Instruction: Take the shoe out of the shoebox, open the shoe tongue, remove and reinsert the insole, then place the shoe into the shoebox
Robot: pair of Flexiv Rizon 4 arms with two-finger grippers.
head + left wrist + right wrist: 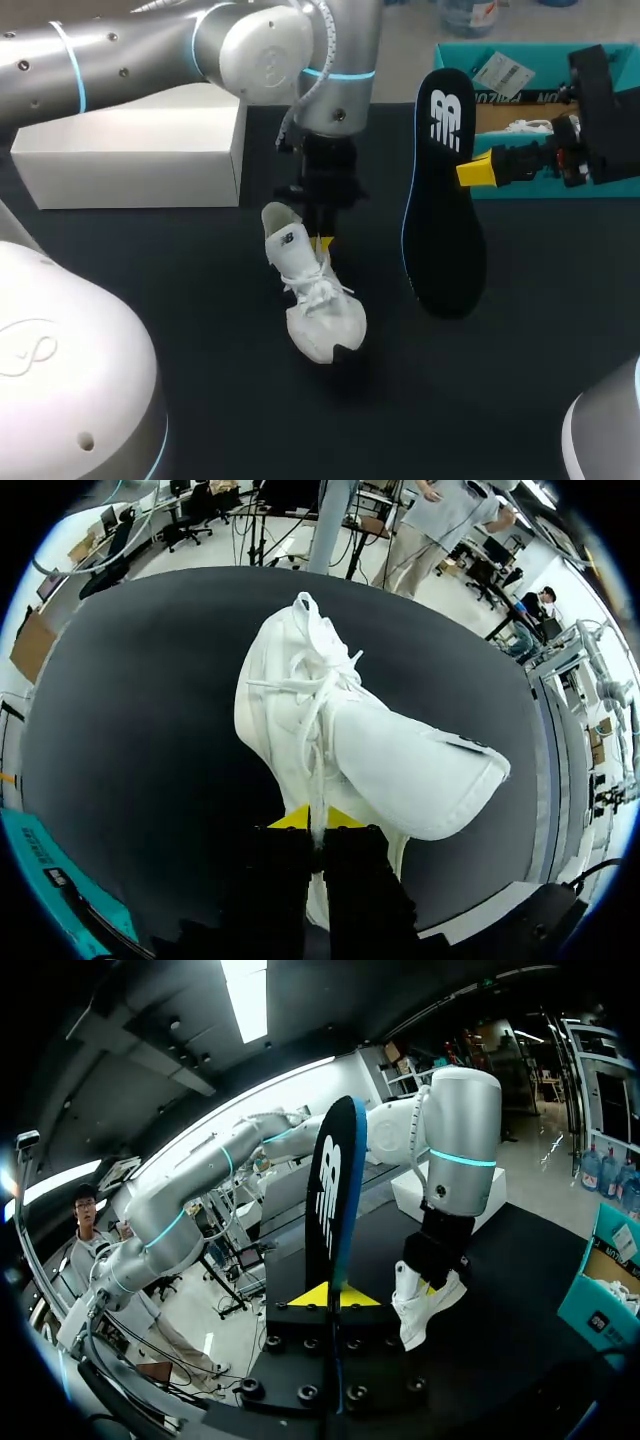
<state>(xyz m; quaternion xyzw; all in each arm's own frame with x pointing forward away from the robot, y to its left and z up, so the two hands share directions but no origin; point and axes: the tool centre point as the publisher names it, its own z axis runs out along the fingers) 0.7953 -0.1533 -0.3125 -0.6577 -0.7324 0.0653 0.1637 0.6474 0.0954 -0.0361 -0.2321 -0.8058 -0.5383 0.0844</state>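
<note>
A white lace-up shoe (318, 305) stands tilted on the black table (150, 300), toe toward the front edge. My left gripper (322, 243) comes down from above and is shut on the rim of the shoe's opening. In the left wrist view its yellow tips (318, 818) pinch the shoe (330, 730) where the laces end. My right gripper (475, 172) is shut on a black insole (445, 230) with a white logo, held upright above the table to the right of the shoe. Seen edge-on, the insole (330, 1190) rises from between the right gripper (330, 1295) tips.
The teal shoebox (450, 50) sits open at the back right, behind my right gripper; it also shows in the wrist views (600, 1310) (40, 860). A white box lid (130, 150) lies at the back left. Dark table surface surrounds the shoe.
</note>
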